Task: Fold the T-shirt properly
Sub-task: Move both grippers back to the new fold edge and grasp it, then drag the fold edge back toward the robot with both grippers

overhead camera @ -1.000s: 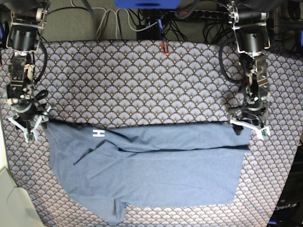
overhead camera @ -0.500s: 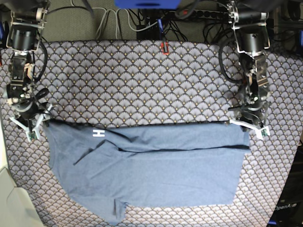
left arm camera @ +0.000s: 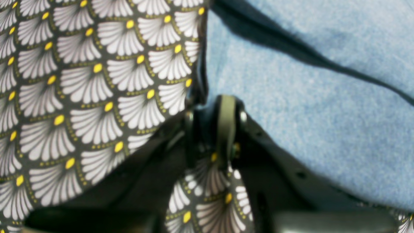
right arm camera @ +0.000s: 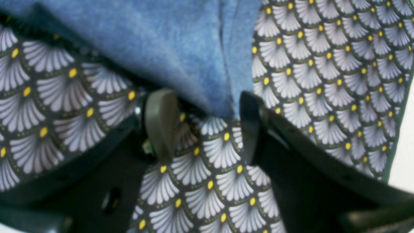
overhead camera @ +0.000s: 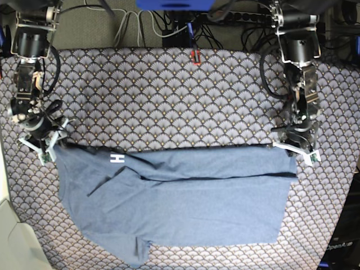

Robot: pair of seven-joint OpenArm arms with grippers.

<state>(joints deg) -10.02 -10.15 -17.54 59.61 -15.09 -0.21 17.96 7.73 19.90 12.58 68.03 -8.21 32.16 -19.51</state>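
The slate-blue T-shirt lies folded lengthwise across the near half of the table, with a white letter H showing near its left top edge. My left gripper sits at the shirt's top right corner. In the left wrist view, the left gripper has its jaws nearly together, pinching the T-shirt at its edge. My right gripper is at the top left corner. The right wrist view shows the right gripper open, its fingers on either side of a corner of the T-shirt.
A scallop-patterned tablecloth covers the table. A small red item sits at the far edge. Cables run behind the table. A pale surface borders the near left corner.
My left gripper has closed on the shirt's right corner. My right gripper has shifted slightly right, onto the shirt's left corner, still open.
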